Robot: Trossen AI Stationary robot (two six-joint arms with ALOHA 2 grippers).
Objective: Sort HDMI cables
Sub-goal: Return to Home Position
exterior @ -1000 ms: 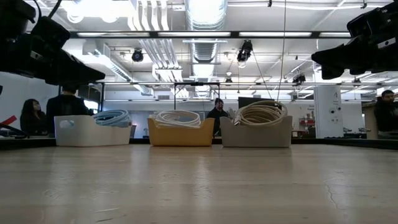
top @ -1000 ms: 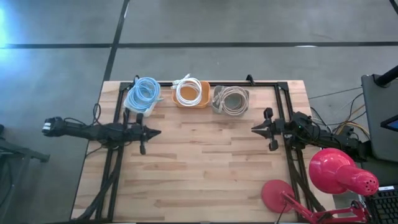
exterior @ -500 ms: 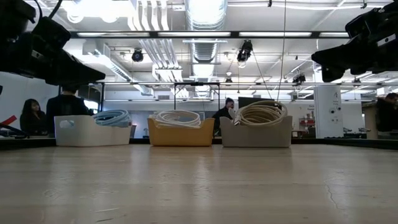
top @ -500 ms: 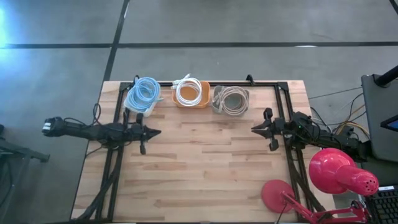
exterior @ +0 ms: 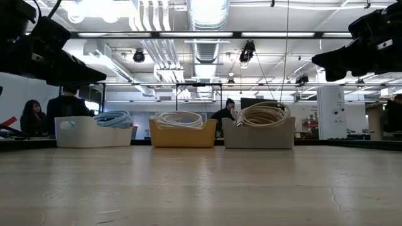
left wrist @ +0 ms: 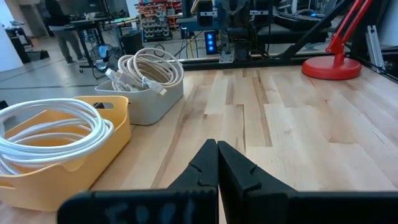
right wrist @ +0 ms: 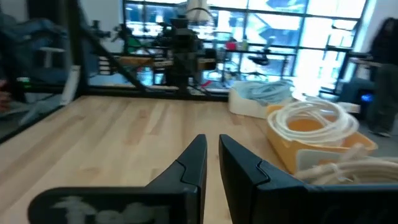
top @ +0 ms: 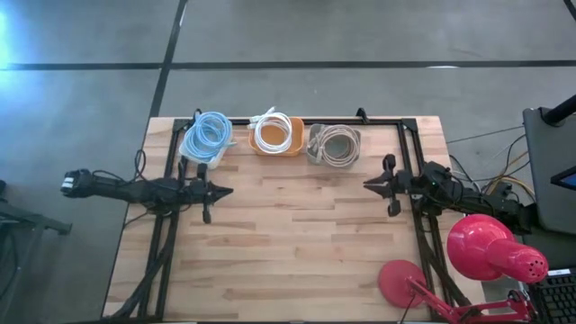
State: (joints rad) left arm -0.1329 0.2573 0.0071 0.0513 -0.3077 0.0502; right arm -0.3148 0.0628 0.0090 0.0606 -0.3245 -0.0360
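Three bins stand in a row on the table's far edge. The light blue HDMI cables (top: pixel 208 135) lie coiled in a white bin, the white cables (top: pixel 273 133) in an orange bin, and the beige cables (top: pixel 335 144) in a grey bin. All three show in the low view as blue coils (exterior: pixel 113 118), white coils (exterior: pixel 180 118) and beige coils (exterior: pixel 262 114). My left gripper (top: pixel 227 191) hovers shut at mid-table left, as its wrist view (left wrist: pixel 217 147) confirms. My right gripper (top: pixel 367 185) hovers at mid-table right; its wrist view (right wrist: pixel 212 142) shows a narrow slit between the fingers. Neither holds anything.
A red desk lamp (top: pixel 491 248) with a round base (top: pixel 403 281) stands at the near right corner. Black frame rails (top: pixel 414 153) run along the table's sides and far edge. Bare wood (top: pixel 297 234) lies between the two grippers. People show in the room beyond.
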